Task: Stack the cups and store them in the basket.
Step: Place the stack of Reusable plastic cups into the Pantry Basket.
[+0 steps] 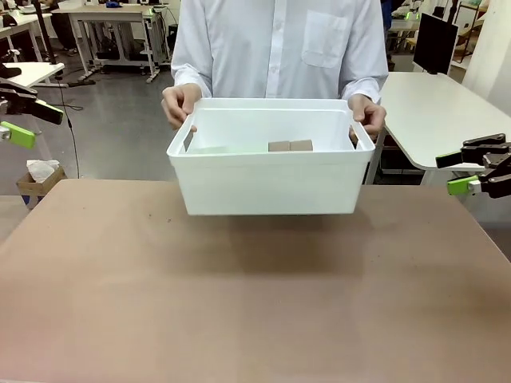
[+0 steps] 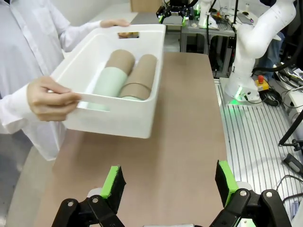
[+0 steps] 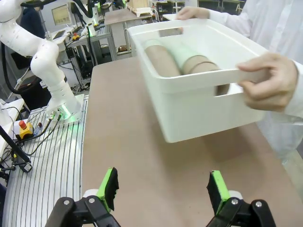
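A person across the table holds the white basket by both handle slots, lifted a little above the brown table. Inside it the cups lie on their sides in two nested stacks of tan-brown and pale mint green; the same cups show in the basket from the other side. In the front view just their ends peek over the rim. My left gripper is open and empty at the table's left end, well away from the basket. My right gripper is open and empty at the right end.
The person's hands grip the basket's short sides. The brown table is bare in front of the basket. A white table stands at the back right, and a cardboard tissue box sits on the floor at the left.
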Robot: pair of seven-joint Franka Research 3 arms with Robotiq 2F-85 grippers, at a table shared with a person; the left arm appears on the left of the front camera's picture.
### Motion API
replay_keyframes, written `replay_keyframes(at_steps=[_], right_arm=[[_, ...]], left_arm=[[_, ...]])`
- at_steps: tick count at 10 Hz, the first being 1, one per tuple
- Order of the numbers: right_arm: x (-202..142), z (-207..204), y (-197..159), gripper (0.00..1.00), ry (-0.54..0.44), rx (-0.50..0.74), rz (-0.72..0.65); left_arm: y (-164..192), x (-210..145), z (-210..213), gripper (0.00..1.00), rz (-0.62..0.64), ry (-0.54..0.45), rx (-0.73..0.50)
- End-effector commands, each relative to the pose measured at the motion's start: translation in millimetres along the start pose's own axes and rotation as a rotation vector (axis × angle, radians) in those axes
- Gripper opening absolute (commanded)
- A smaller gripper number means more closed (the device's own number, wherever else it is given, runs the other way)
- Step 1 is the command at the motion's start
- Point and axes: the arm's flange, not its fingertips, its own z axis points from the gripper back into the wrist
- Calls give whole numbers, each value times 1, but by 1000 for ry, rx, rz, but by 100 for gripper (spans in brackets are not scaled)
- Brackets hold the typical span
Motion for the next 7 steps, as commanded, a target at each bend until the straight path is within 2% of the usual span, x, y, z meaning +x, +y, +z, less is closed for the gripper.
replay_keyframes(at_steps=[1,7], right_arm=[[5,0,-1,100,-21,-2,-15],[5,0,-1,100,-21,-2,-15]], left_arm=[[1,3,1,100,8,-17,-4],[1,3,1,100,8,-17,-4]])
